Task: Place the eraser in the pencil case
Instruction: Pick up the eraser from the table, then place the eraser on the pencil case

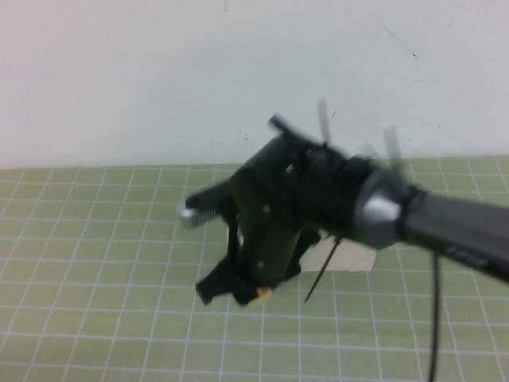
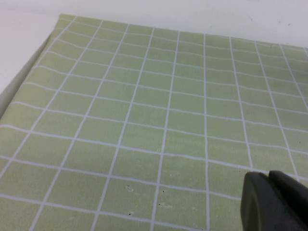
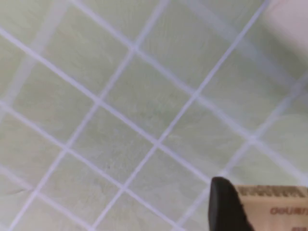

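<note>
My right gripper [image 1: 248, 295] hangs over the middle of the green grid mat, its arm reaching in from the right. It is shut on the eraser [image 1: 262, 297], a small tan block with print. The right wrist view shows the eraser [image 3: 275, 208] against one dark finger [image 3: 224, 206], held above the mat. The cream-white pencil case [image 1: 351, 258] lies on the mat behind the arm, mostly hidden by it. My left gripper [image 2: 270, 182] is out of the high view. Its wrist view shows its fingers pressed together above bare mat.
The green mat with white grid lines [image 1: 95, 263] covers the table up to a white wall at the back. The mat's edge and a white surface [image 2: 19, 53] show in the left wrist view. A black cable [image 1: 434, 318] hangs from the right arm.
</note>
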Tool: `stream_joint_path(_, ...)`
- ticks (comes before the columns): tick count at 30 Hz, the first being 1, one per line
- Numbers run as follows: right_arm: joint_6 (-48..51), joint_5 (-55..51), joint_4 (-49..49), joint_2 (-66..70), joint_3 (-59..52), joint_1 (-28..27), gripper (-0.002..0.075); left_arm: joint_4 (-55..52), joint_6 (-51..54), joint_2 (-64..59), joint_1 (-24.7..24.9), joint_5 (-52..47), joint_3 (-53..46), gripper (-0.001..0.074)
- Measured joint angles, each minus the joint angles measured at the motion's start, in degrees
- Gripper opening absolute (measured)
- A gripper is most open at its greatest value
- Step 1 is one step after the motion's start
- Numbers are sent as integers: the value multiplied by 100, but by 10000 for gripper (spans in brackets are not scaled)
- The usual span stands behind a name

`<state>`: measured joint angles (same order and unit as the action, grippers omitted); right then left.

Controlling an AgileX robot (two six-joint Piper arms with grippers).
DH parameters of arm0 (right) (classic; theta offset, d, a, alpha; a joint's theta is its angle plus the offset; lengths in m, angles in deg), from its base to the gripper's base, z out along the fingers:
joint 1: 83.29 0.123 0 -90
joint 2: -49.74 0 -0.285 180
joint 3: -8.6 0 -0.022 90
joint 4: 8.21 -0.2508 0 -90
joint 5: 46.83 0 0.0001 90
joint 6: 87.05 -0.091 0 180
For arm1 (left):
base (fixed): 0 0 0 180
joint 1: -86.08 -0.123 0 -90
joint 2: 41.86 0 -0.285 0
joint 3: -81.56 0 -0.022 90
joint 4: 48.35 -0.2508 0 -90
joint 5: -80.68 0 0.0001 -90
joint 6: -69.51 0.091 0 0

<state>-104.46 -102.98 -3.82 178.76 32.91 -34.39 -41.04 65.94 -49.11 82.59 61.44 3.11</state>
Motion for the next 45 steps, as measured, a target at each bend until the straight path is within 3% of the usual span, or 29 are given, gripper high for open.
stream_joint_path(8,-480,276,1142,-1003,0,-293,308,4,0,0,0,0,0,-3)
stream_joint_path(15,-639,657,949,-840,0,-832,308,13,0,0,0,0,0,-3)
stream_joint_path(28,-668,1067,836,-358,-11,-902,309,17,0,0,0,0,0,-3)
stream_joint_path(36,-942,972,860,-430,-31,-1027,351,26,0,0,0,0,0,-3)
stream_joint_path(45,-765,783,1035,-1189,-31,-1027,105,26,0,0,0,0,0,-3)
